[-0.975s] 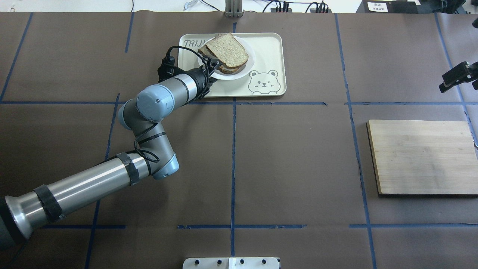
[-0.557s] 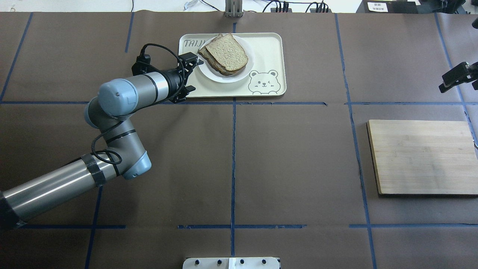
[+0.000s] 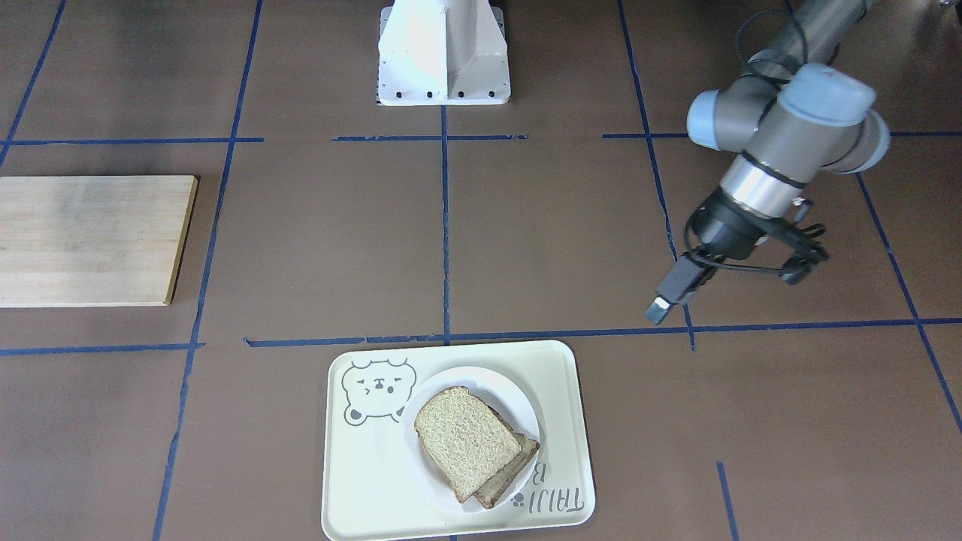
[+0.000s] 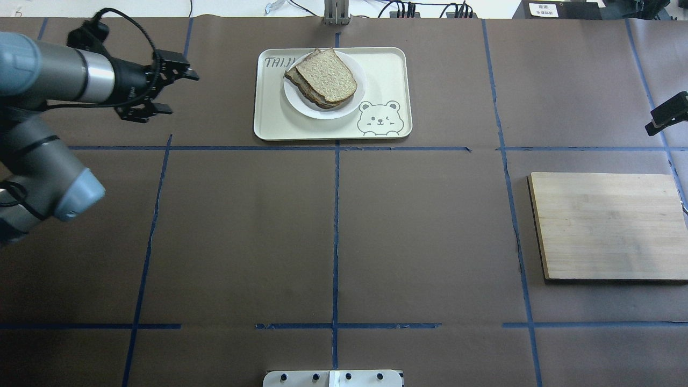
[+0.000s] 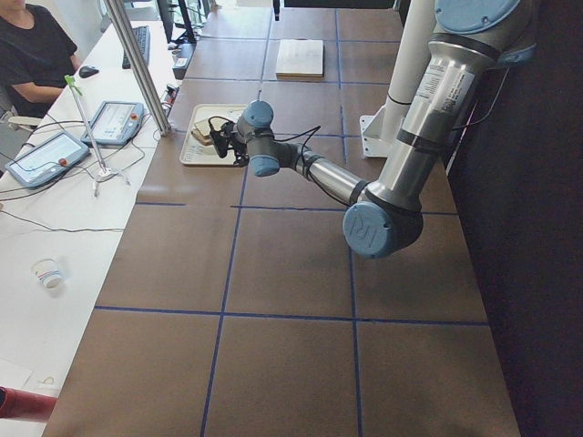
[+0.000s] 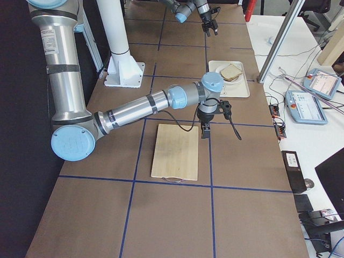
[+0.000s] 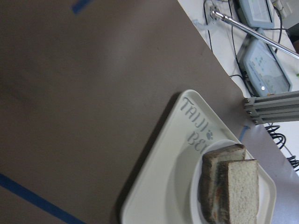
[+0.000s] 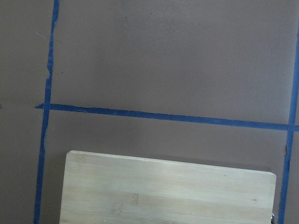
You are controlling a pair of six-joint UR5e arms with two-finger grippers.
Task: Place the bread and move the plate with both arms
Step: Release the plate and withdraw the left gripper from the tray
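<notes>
The bread [image 4: 328, 72], a speckled beige slice with brown crust, lies on top of a darker slice on the small white plate [image 4: 322, 113]. The plate sits on the cream bear tray [image 4: 387, 70]. The front-facing view shows the same stack [image 3: 462, 439], and so does the left wrist view [image 7: 243, 186]. My left gripper [image 4: 176, 91] is open and empty, in the air well to the left of the tray. Of my right gripper [image 4: 666, 114] only a black tip shows at the right edge, beyond the wooden board [image 4: 607, 226]. I cannot tell whether it is open or shut.
The white pedestal [image 3: 443, 52] stands at the robot's side of the table. Blue tape lines cross the brown table cover. A person sits beyond the far table edge with tablets and cables [image 5: 27, 45]. The right wrist view shows the board's far edge [image 8: 168, 186].
My left gripper was at the bread's edge on the plate. It has let go and drawn back far to the left. The bread now lies flat. My right gripper shifted slightly right.
</notes>
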